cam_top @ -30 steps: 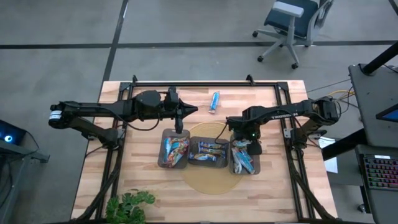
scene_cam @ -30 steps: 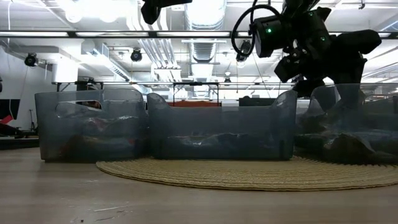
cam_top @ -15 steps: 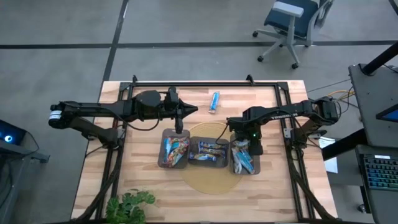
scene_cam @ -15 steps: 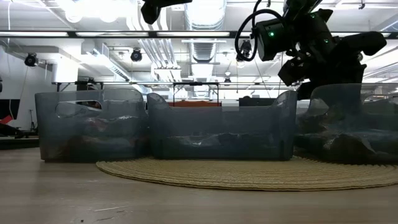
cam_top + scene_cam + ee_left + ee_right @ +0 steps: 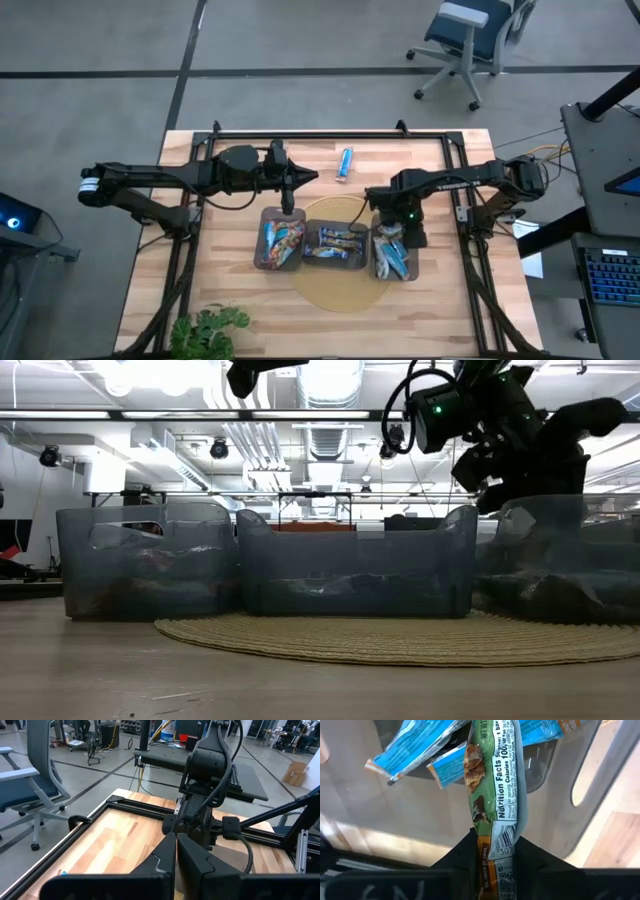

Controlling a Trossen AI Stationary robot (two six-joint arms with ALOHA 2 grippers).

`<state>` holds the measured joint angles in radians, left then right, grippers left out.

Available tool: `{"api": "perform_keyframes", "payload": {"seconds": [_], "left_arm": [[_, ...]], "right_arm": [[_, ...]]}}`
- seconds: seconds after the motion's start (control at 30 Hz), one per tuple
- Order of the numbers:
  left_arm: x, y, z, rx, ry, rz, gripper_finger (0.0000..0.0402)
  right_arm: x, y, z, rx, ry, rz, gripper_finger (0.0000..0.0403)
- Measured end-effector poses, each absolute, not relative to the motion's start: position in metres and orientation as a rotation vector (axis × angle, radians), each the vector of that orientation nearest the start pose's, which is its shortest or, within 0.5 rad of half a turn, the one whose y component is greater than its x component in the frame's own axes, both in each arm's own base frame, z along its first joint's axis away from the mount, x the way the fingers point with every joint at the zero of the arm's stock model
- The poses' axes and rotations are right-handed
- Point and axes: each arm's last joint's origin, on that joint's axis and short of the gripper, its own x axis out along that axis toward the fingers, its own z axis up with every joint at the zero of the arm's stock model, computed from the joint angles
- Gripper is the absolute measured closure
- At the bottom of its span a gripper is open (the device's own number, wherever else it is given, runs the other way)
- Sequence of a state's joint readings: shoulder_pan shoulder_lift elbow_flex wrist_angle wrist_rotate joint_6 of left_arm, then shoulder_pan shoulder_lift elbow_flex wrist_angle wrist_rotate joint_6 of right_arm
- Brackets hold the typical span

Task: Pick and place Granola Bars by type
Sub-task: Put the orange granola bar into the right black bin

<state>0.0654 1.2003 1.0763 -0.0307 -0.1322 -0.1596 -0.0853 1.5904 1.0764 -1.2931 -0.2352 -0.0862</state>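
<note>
Three dark trays stand side by side near the middle of my worktop [image 5: 230, 310], on and beside a round woven mat [image 5: 340, 285]: the left tray [image 5: 281, 243], the middle tray [image 5: 335, 245] and the right tray [image 5: 394, 252], each with Granola Bars in it. One blue bar [image 5: 345, 161] lies alone toward the far edge, well apart from the trays.

My left arm reaches in from the left edge and waits; my left gripper [image 5: 287, 198] hangs just beyond the far rim of the left tray, fingers [image 5: 165, 857] pressed together on nothing.

My right gripper [image 5: 398, 226] is over the far end of the right tray. A second ago its fingers were spread wide down in that tray; since then they have closed, and they now pinch the end of a green, orange and silver bar [image 5: 496, 795], which hangs from them. Below it, blue bars [image 5: 415, 742] lie in the tray. In the low view the gripper [image 5: 500, 450] sits a little higher than it did a second ago, above the tray's rim [image 5: 540, 505].
</note>
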Motion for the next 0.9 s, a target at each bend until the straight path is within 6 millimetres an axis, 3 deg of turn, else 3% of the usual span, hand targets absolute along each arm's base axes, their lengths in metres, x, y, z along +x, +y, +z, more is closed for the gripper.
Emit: {"api": "perform_keyframes", "payload": {"seconds": [0.23,0.5,0.9], "left_arm": [[0.269,0.021,0.364,-0.154,0.141,0.209,0.0402],[0.269,0.021,0.363,-0.154,0.146,0.209,0.0402],[0.269,0.021,0.363,-0.149,0.149,0.209,0.0402]], "right_arm": [[0.252,-0.014,0.234,0.177,1.728,0.234,0.0339],[0.264,0.004,0.263,0.115,1.566,0.474,0.034],[0.261,0.039,0.267,-0.25,1.447,0.87,0.034]]}}
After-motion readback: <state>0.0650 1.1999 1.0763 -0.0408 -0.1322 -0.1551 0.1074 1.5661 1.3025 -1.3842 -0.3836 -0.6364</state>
